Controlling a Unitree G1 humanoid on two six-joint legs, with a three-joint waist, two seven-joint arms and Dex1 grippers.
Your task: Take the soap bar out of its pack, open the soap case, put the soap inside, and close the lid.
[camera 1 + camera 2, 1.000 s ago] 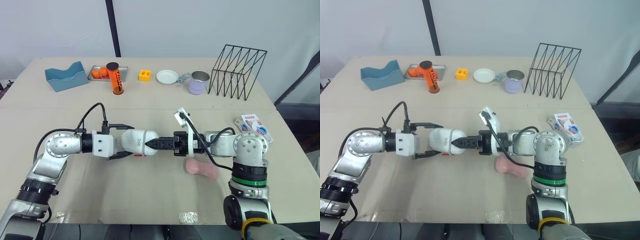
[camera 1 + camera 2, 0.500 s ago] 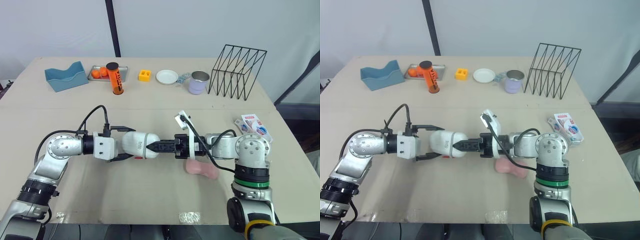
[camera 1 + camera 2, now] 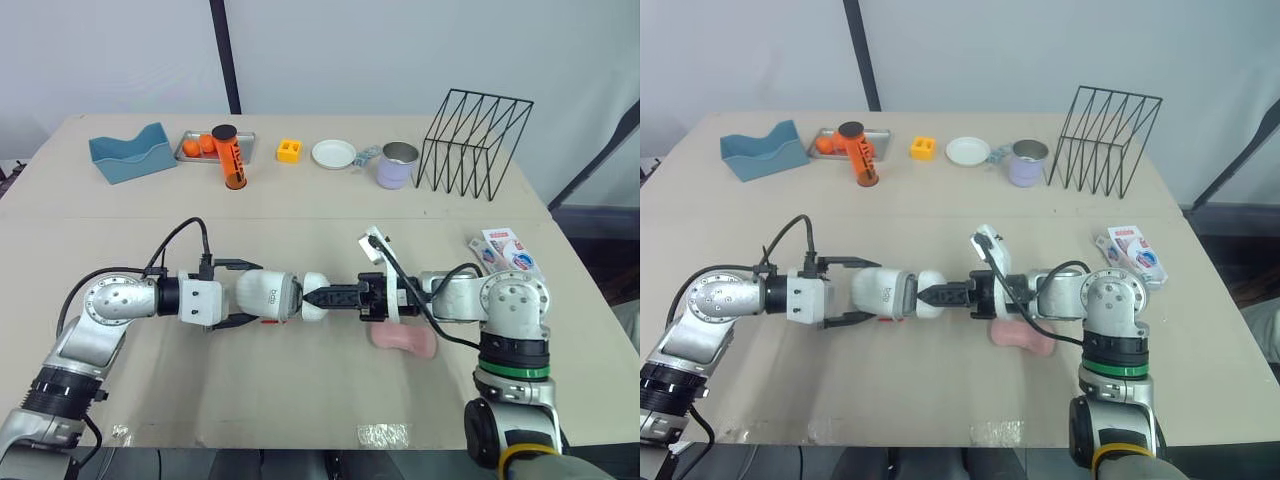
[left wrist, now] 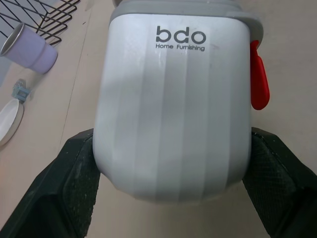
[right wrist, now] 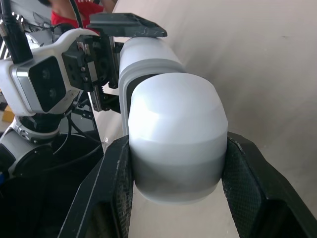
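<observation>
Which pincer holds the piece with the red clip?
The left pincer: its half of the soap case has the red clip; the right pincer grips the plain lid.

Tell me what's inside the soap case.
Nothing can be seen inside: the soap case, gripped by the left gripper and right gripper, hides its interior. The pink soap bar lies on the table, outside it.

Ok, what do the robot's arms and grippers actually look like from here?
The left arm and right arm have rounded silver-grey joints, white wrist housings and looping black cables. The left gripper and right gripper each have two black fingers with textured pads. A green band rings the right arm, a yellow band lower.
</observation>
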